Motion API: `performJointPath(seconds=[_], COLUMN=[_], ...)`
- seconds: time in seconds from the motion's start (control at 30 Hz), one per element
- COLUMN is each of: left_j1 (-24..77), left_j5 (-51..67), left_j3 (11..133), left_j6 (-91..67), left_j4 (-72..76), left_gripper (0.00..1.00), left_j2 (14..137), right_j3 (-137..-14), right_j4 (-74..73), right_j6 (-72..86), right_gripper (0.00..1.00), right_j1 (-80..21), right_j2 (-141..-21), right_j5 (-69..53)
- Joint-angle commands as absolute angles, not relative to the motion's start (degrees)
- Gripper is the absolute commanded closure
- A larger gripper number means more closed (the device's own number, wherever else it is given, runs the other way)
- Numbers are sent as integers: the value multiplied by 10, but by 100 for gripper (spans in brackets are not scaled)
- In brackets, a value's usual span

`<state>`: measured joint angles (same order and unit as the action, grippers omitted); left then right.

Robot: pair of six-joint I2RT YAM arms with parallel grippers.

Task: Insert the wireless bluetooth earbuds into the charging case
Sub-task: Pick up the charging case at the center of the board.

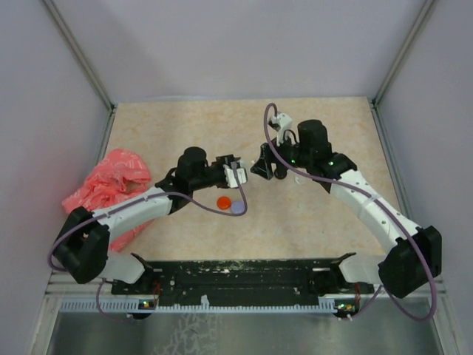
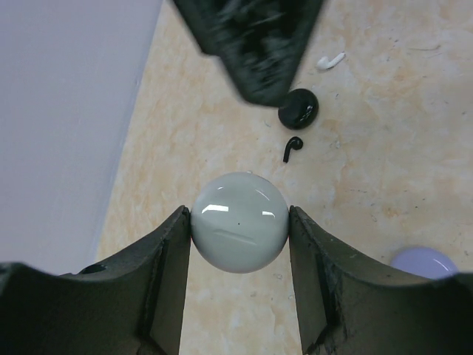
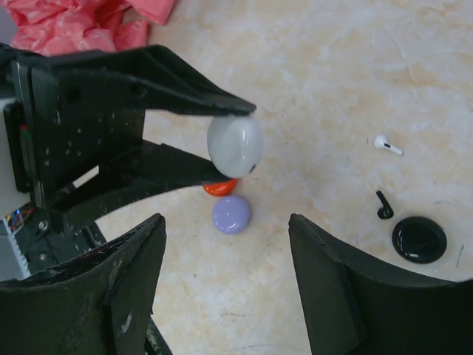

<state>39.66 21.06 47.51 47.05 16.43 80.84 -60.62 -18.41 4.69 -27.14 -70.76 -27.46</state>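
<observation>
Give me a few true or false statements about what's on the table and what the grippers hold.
1. The left gripper holds the white charging case. True.
2. The right gripper grips the black earbud. False: its jaws are open and empty; that earbud lies on the table beside the black disc.
3. The white earbud lies loose on the table. True.
4. The lilac disc is stacked on the red disc. False: they lie side by side.

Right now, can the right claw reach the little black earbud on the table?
Probably yes. The right claw is open and empty, and the black earbud lies uncovered on the table nearby. Only the black disc sits close beside it.
</observation>
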Motion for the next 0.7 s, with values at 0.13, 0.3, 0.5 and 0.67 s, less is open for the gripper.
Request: performJointPath(seconds=[0.13, 0.3, 0.5, 0.67], left_j1=[442, 458, 467, 474], left_j5=[213, 213, 222, 225], left_j3=[455, 453, 452, 452], left_j6=[538, 550, 551, 551], left_j4=[164, 166, 171, 164], left_gripper=[52, 52, 52, 51], left_j2=[754, 737, 725, 725], right_j3=[-715, -729, -735, -733], right_j4=[-241, -270, -277, -267], right_j6=[-8, -23, -32, -31], right_gripper=[37, 37, 45, 49], right_j1=[-266, -265, -265, -265], right_j2=[-774, -802, -820, -824], right_j5=[-419, -448, -482, -508])
